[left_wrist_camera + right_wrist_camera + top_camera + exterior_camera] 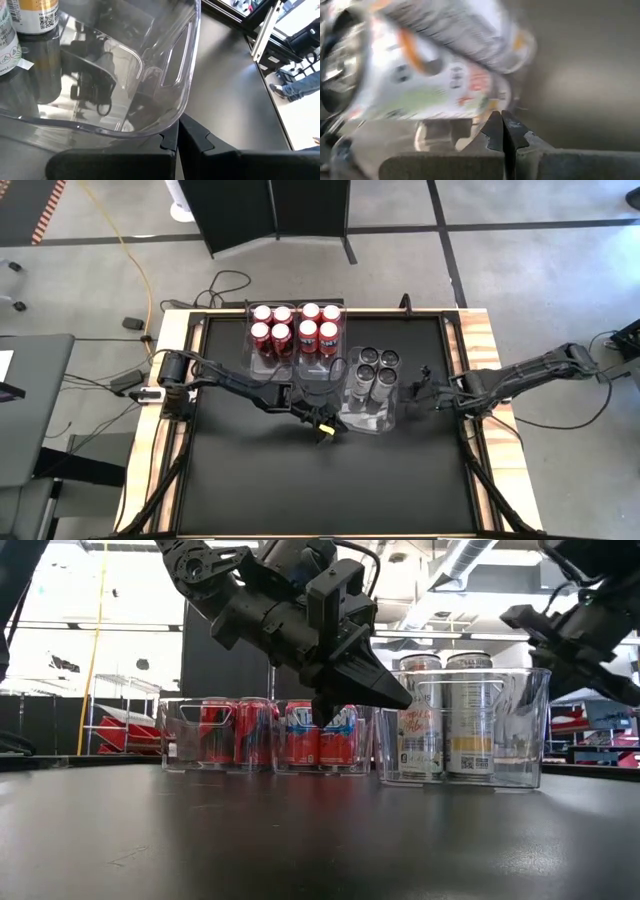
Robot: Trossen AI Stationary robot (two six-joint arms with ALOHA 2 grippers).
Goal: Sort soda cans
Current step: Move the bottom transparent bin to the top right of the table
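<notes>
Clear plastic bins hold every can in sight: eight red cans [295, 327] stand in two bins toward the far edge of the table [250, 480], and four grey cans [374, 365] stand in the bin [352, 412] just nearer the middle, its near half bare. No can lies loose on the table, so the sort looks done or all but done (judging only from how things lie now).

The left claw [322, 430] hangs low over the table just beside the near-left corner of that bin, fingers pressed together on nothing; its wrist view shows the fingertips [186, 136] meeting right at the bin's curved rim. The right claw [423, 383] hovers just off the bin's right side, likewise pressed shut and empty, with the grey cans close ahead of it in its wrist view.

The step in hand seems to be nudging the grey cans' bin into place with the shut claws, one on each side. To do it well, each arm should push slowly and gently: the left fingertips are so near the rim that a hasty move could jolt the bin or tip the tall cans. The right arm needs the same care beside the wall.
</notes>
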